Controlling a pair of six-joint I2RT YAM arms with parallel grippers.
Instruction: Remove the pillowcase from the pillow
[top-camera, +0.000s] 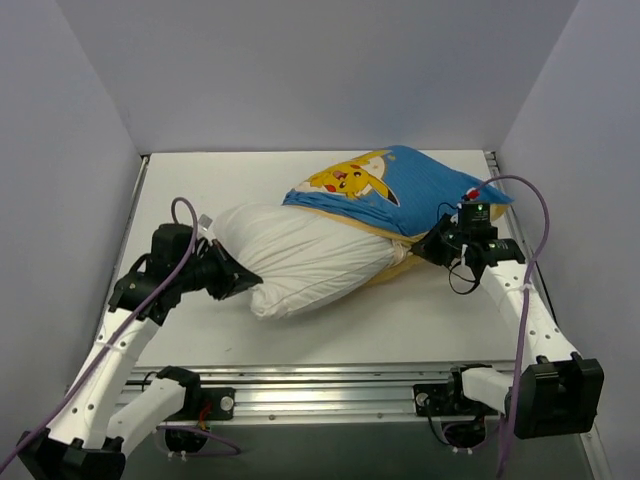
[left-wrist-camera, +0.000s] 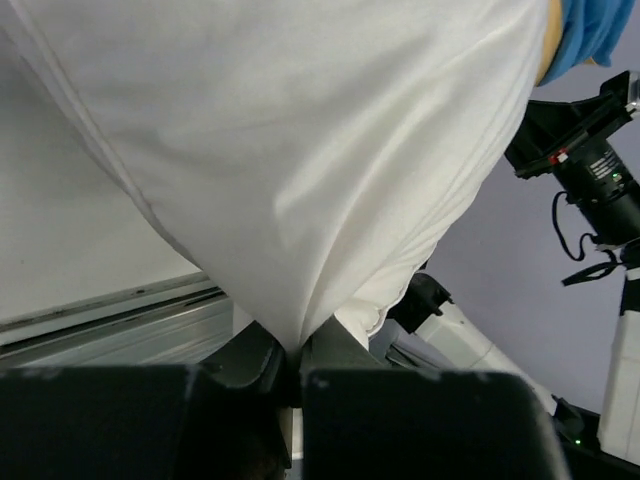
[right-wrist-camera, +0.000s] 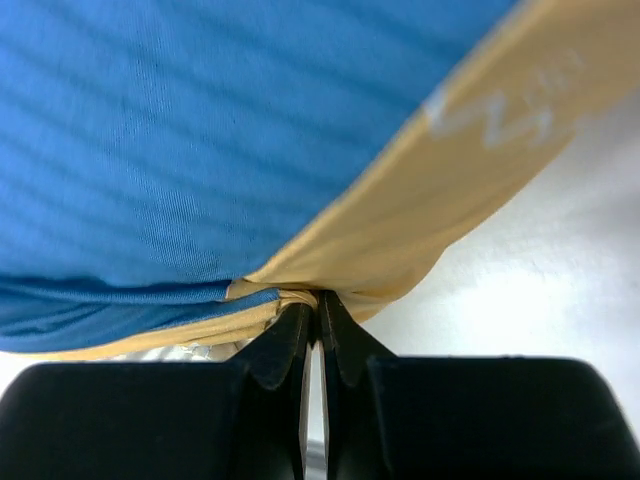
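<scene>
One pillowcase (right-wrist-camera: 200, 130) edge inside right gripper (right-wrist-camera: 313, 302).

Bench (top-camera: 430, 320): white, flat surface, metal rail (top-camera: 330, 385) at near edge. Lying on it: one white pillow (top-camera: 300, 255), far end inside blue pillowcase (top-camera: 420, 190).

You look down on a white desk (top-camera: 200, 180) boxed in by three plain walls, all a pale grey-lilac: the back wall (top-camera: 320, 70) at 12 o'clock, the left wall (top-camera: 50, 180) at 9 o'clock and the right wall (top-camera: 590, 120) at 3 o'clock. At 6 o'clock a ribbed metal rail (top-camera: 330, 385) runs along the desk's near edge. The light is soft and even, leaving only faint shadows on the desk. In your left wrist view the rail lies at 8 o'clock.
</scene>
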